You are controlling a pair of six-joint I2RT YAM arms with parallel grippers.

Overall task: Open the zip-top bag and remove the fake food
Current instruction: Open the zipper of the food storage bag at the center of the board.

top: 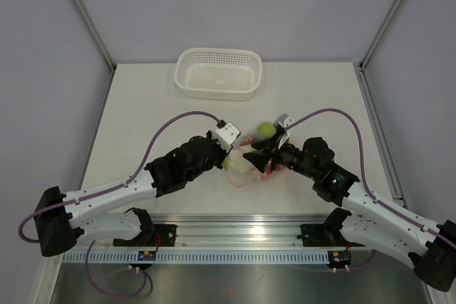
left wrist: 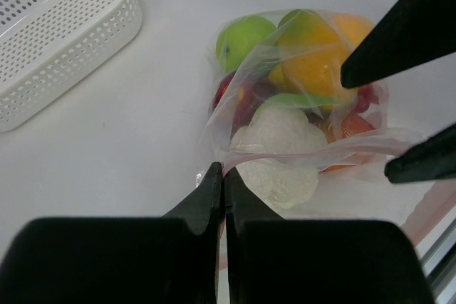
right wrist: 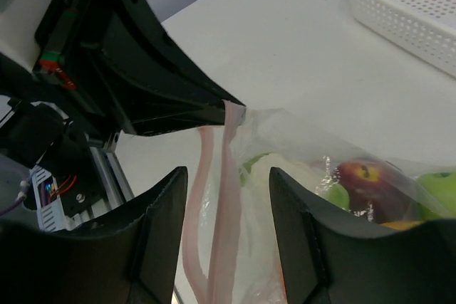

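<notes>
- table (top: 142, 105): white, flat, walled at back & sides; carries everything below.
- left arm (top: 178, 165) & right arm (top: 313, 158): reach in from near edge, meet mid-table, one on each side of the bag; prob. set up to pull the mouth apart.
- basket (top: 219, 72): white, perforated, at far edge, well apart from the bag; likely drop spot for what comes out; not in the way.
- zip-top bag (top: 249, 161): mid-table betw. both grippers, full bottom on the table, mouth end held up off it. Can't tell how far the zip is parted.
- left gripper (left wrist: 222, 176): jaws fully closed, pinching the bag's pink edge at one corner; judged an anchor so the other lip can be peeled away.
- right gripper (right wrist: 228, 172): jaws about half apart, nothing held; straddles the pink zip strip (right wrist: 224, 197), which runs betw. the fingers w/o visible contact. Looks like lining up for a bite on the opposite lip.
- fake food (left wrist: 306, 69): all inside the bag. cauliflower (left wrist: 278, 147) nearest the mouth; green apple (left wrist: 242, 37), orange (left wrist: 320, 55), dark red pieces (left wrist: 242, 97) behind it.
- In the way: slack crinkly film over the cauliflower, so a bite could catch both layers; cauliflower plugs the exit for the rest.
</notes>
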